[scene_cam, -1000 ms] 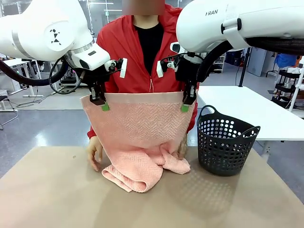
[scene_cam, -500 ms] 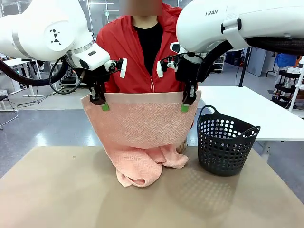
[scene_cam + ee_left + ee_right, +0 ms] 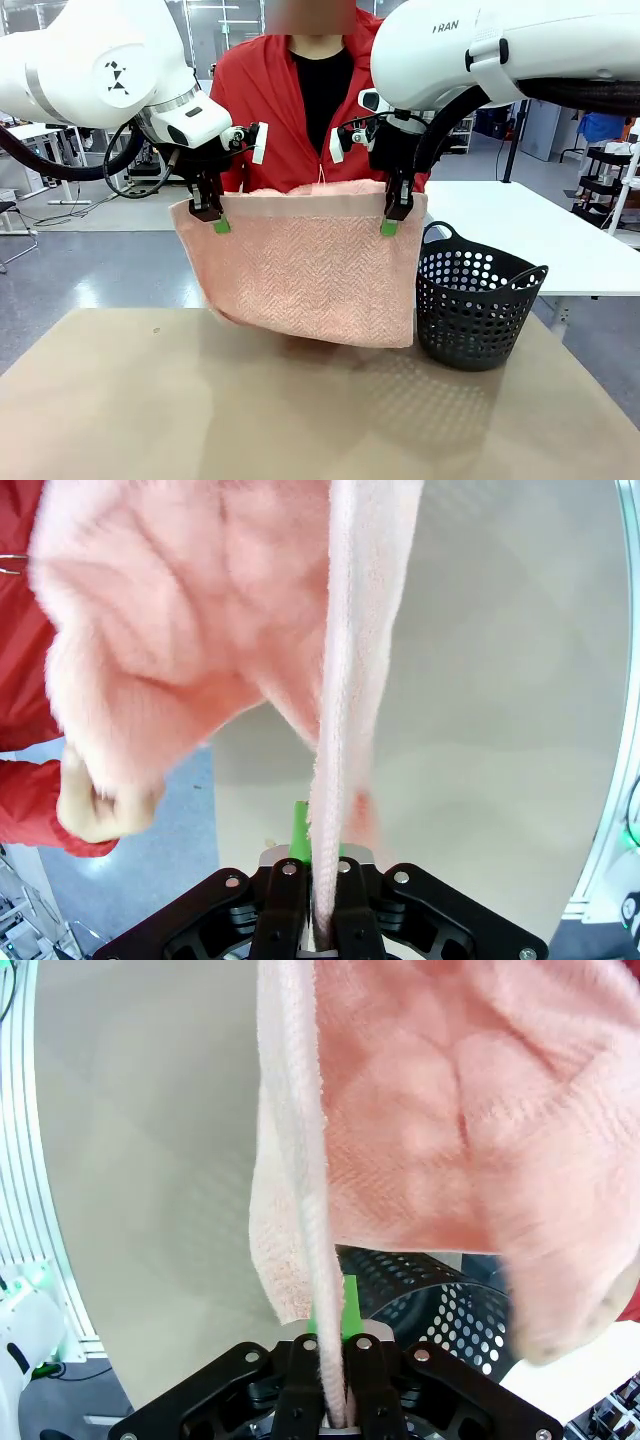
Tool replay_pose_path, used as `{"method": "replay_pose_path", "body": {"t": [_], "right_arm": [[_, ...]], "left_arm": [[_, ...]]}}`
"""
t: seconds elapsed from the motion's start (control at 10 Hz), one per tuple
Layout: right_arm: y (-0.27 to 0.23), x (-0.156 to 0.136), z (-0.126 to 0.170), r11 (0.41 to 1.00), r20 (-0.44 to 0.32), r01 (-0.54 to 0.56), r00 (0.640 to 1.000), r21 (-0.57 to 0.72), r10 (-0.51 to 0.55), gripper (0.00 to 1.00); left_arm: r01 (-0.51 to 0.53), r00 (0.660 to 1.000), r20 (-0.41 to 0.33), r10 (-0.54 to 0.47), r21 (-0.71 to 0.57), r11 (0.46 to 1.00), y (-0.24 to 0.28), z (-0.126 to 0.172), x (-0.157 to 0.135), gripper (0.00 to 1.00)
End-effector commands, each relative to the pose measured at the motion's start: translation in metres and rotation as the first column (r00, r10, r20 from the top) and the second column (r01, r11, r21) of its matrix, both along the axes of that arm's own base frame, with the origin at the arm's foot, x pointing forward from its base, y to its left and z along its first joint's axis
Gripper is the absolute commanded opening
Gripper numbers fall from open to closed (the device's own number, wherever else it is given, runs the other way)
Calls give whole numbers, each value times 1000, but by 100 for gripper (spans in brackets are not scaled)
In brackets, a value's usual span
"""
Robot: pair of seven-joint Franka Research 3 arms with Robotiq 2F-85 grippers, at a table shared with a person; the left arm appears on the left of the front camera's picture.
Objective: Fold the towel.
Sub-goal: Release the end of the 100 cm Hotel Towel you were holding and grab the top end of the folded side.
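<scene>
Over the tan table [image 3: 120,400], the salmon-pink towel [image 3: 310,270] is hanging doubled and clear of the surface, herringbone weave under a plain hem band. The left gripper [image 3: 221,225] and right gripper [image 3: 389,226] are each clamping 1 top corner.

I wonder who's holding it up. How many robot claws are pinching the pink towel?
2. The left gripper pinches one top corner of the towel, on the picture's left in the front view; the right gripper pinches the other top corner, nearer the basket.

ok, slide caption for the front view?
Left gripper and right gripper hold a salmon-pink terry towel by its hem beside a black perforated basket.
</scene>
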State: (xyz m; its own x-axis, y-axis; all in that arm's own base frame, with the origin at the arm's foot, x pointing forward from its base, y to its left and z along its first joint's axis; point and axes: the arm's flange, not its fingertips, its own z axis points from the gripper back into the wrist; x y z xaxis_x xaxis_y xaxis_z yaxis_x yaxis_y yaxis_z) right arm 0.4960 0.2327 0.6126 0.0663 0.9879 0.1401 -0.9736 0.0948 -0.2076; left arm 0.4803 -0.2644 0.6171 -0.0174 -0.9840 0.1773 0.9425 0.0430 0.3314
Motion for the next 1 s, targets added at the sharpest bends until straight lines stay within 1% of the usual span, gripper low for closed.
{"method": "replay_pose_path", "body": {"t": [0.0,0.9], "right_arm": [[0,0,1,1000,4,-1,1000,-4,1,0],[0,0,1,1000,4,-1,1000,-4,1,0]], "left_arm": [[0,1000,4,0,3,1000,1,0,1,0],[0,1000,4,0,3,1000,1,0,1,0]]}}
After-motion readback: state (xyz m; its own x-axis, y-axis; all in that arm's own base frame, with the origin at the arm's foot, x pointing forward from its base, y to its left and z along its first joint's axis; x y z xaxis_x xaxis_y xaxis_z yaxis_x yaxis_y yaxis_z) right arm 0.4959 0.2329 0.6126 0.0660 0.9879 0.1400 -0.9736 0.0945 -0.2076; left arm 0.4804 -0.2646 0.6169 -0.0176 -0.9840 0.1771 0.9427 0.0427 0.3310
